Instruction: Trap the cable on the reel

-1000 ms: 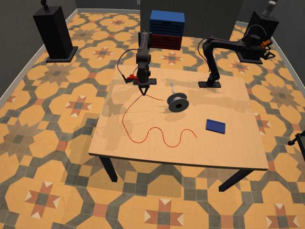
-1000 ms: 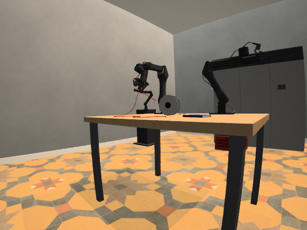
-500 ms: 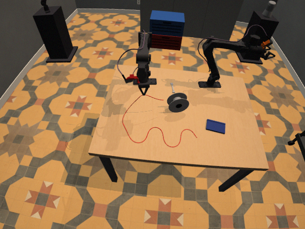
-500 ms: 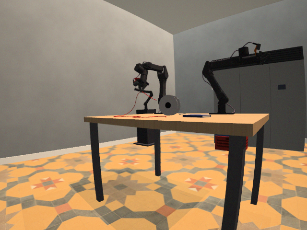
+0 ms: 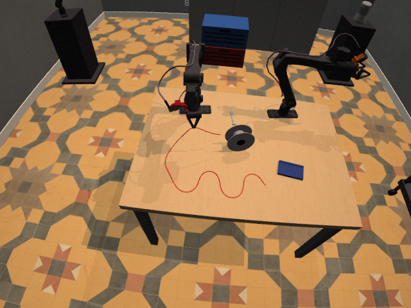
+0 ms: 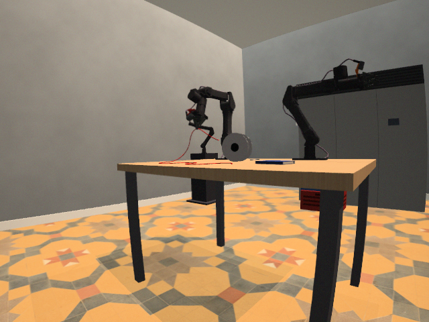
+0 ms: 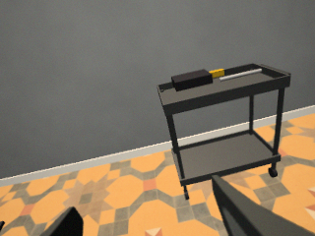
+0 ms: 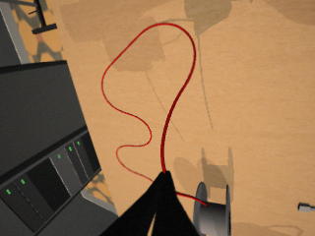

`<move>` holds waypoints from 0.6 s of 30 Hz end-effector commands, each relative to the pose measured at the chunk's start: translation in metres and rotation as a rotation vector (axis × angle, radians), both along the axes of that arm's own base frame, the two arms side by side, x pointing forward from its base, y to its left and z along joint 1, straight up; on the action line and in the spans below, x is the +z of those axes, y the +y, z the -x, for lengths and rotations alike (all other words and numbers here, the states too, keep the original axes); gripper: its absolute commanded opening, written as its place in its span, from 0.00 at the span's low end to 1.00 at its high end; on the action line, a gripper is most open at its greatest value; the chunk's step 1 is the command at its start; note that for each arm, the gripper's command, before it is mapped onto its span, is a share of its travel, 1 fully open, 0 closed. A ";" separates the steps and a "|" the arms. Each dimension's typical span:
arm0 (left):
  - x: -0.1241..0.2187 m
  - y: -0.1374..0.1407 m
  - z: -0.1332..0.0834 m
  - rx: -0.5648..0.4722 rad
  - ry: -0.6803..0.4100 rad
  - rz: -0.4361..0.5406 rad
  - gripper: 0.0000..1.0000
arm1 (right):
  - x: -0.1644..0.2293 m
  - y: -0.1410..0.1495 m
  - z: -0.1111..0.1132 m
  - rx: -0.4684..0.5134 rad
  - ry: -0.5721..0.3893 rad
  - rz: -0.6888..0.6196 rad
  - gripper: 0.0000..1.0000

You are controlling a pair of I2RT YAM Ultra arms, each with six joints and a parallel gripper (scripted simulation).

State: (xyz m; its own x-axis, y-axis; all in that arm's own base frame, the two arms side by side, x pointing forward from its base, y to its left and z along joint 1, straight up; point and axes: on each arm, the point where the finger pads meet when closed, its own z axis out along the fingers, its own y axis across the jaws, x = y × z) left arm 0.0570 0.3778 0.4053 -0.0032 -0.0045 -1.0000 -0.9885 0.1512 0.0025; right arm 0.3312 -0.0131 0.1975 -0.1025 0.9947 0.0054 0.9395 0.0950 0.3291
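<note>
A grey reel [image 5: 239, 137] [image 6: 236, 147] [image 8: 212, 211] stands on its rims near the middle of the table [image 5: 298, 205]. A red cable [image 5: 212, 179] [image 6: 183, 152] [image 8: 172, 113] snakes over the table. My right gripper [image 5: 192, 126] [image 6: 197, 127] [image 8: 166, 176] is shut on the cable near one end and holds that part above the table, left of the reel. The short free end reaches toward the reel. My left gripper [image 5: 361, 66] [image 6: 358, 66] [image 7: 144, 199] is open and empty, stretched far out beyond the table's edge, away from reel and cable.
A flat blue pad [image 5: 290, 169] [image 6: 273, 162] lies to the front right of the reel. A small pale part [image 5: 232, 117] [image 8: 306, 206] lies behind the reel. Blue and red crates [image 5: 225, 40] stand behind the table. A dark cart [image 7: 221, 93] shows in the left wrist view.
</note>
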 end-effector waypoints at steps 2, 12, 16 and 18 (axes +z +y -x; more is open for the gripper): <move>-0.012 0.002 0.003 0.005 -0.005 0.033 0.77 | 0.013 0.004 -0.004 0.022 -0.027 0.015 0.00; -0.015 0.003 -0.009 -0.029 0.003 0.040 0.75 | 0.013 0.004 -0.004 0.022 -0.027 0.015 0.00; -0.014 0.003 -0.014 -0.045 0.018 0.038 0.75 | 0.013 0.004 -0.004 0.022 -0.027 0.015 0.00; -0.013 0.002 -0.019 -0.061 0.022 0.038 0.75 | 0.013 0.004 -0.004 0.022 -0.027 0.015 0.00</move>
